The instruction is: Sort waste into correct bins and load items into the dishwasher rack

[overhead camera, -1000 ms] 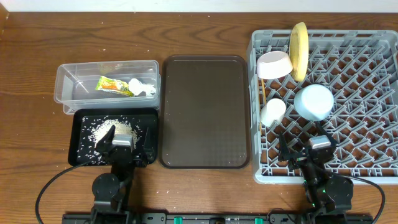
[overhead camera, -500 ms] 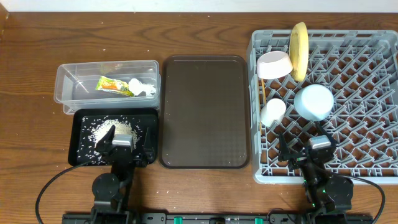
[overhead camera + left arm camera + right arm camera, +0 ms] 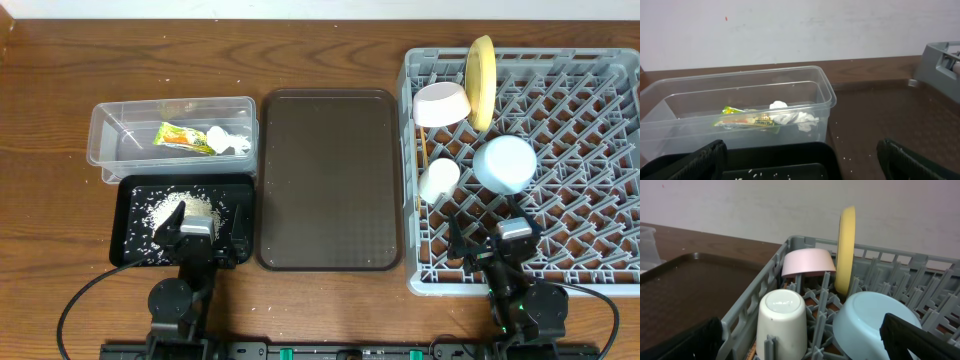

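Scanning every view for lettering: nothing legible anywhere. Only candidate spotted: the orange-and-green snack wrapper [image 3: 747, 120], lying inside the clear rectangular plastic tub [image 3: 826, 97]. Carries a dark band with pale print across its middle in the left wrist view, but too blurred to spell out a single word or brand. Seen from overhead, far too small for any letters at all.
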